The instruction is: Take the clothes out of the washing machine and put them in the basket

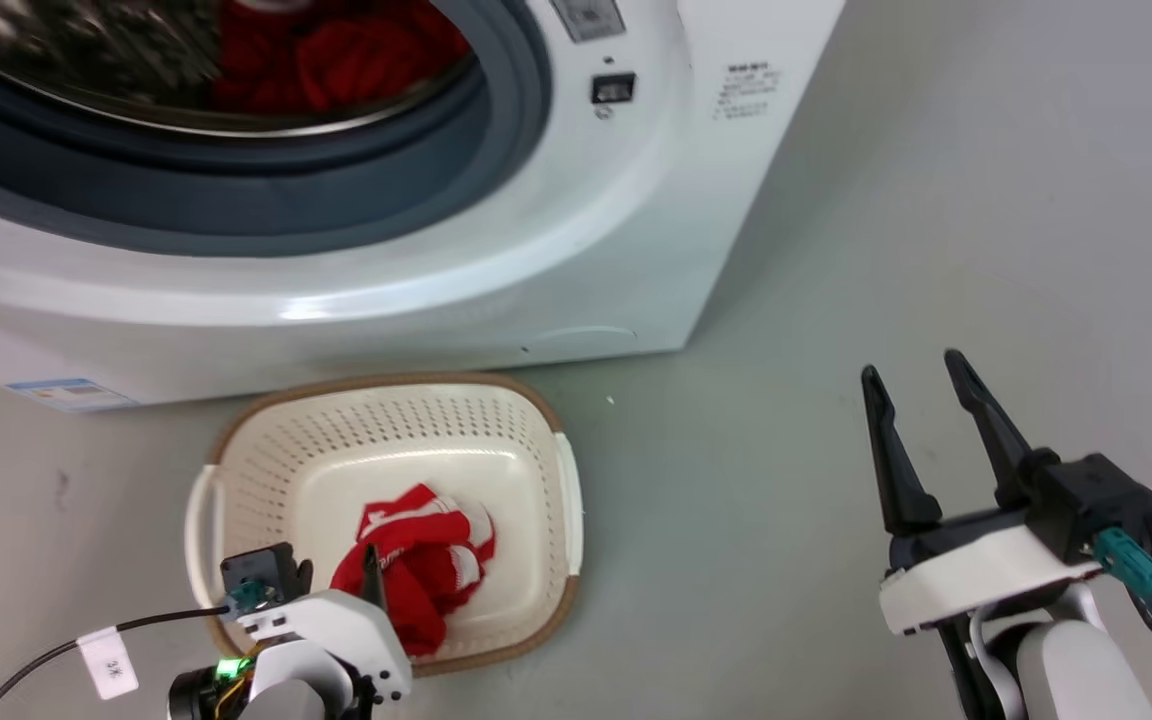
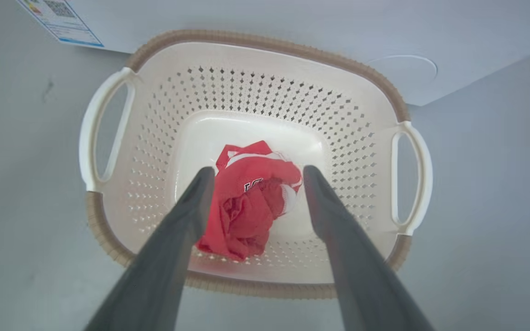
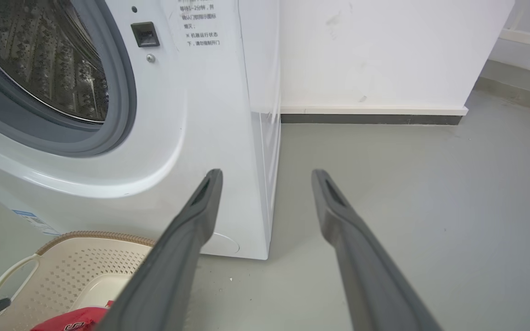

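My left pincer [image 2: 258, 171] hangs over the basket [image 2: 265, 43] with its two fingers spread wide and nothing between them. The red garment [image 2: 246, 207] lies beneath the gap on the basket's base, towards the near wall. I judge this the right place for an open pincer, since anything let go here lands inside the rim and not on the floor [image 1: 786, 300]. The basket sits just in front of the washing machine [image 1: 586, 250], near its lower front panel, its handles out to the left and right, so its long axis runs along the machine's face. That keeps the carry from porthole to basket short. The garment is a crumpled heap, longer from far to near than across. Its white-striped trim and a looped edge point to the far side, towards the machine, and the plain red bulk points near. More red clothes [image 1: 356, 55] lie in the steel drum [image 1: 86, 70], up and to the far left, so I judge the task only partly done. My right pincer [image 1: 913, 365] is well apart to the right above bare floor, fingers wide too and empty, pointing far towards the machine's right corner. There it is clear of the porthole and of my left arm's path.
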### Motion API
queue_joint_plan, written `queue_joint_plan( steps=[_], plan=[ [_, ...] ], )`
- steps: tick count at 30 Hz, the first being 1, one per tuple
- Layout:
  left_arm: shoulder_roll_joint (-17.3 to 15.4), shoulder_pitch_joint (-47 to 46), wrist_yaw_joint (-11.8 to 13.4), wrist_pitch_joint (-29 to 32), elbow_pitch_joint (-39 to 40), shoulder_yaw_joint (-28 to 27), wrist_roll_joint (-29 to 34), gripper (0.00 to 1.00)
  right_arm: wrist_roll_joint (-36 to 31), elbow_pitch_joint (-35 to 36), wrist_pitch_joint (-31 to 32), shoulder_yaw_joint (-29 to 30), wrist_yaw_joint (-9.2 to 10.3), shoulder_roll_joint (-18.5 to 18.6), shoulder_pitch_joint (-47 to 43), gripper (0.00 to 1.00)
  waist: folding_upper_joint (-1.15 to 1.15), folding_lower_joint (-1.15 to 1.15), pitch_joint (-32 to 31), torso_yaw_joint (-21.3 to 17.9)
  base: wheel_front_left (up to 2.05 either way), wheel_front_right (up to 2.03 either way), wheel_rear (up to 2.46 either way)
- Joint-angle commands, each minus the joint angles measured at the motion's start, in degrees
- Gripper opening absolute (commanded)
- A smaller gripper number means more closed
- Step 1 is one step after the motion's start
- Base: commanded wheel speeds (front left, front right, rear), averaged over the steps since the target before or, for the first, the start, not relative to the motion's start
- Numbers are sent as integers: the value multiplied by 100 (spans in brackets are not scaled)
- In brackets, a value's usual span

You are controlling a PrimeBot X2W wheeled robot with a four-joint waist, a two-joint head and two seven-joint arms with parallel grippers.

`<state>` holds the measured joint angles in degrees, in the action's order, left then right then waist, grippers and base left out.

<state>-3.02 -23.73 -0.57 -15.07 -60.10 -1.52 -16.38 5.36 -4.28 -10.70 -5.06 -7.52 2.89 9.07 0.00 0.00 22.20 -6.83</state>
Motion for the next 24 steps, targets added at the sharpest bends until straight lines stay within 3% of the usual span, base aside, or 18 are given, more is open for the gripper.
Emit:
queue_joint_plan(
  steps=[1,6,15,24],
  plan=[
    [18,110,-50,-15,230,177,-78,100,-30,46,45,65,5,-5,-156,100,0,0,-440,340,0,0,0],
    [15,355,73,-16,1244,772,-237,100,-115,192,198,228,5,-6,-457,100,0,0,-815,568,0,0,0],
    [15,819,585,-16,3344,1478,27,100,-191,418,395,334,5,-6,-892,100,0,0,-1361,733,0,0,0],
    [14,1032,770,-15,4334,1818,284,100,-166,727,505,433,5,-6,-1203,100,0,0,-1582,883,0,0,0]
  ],
)
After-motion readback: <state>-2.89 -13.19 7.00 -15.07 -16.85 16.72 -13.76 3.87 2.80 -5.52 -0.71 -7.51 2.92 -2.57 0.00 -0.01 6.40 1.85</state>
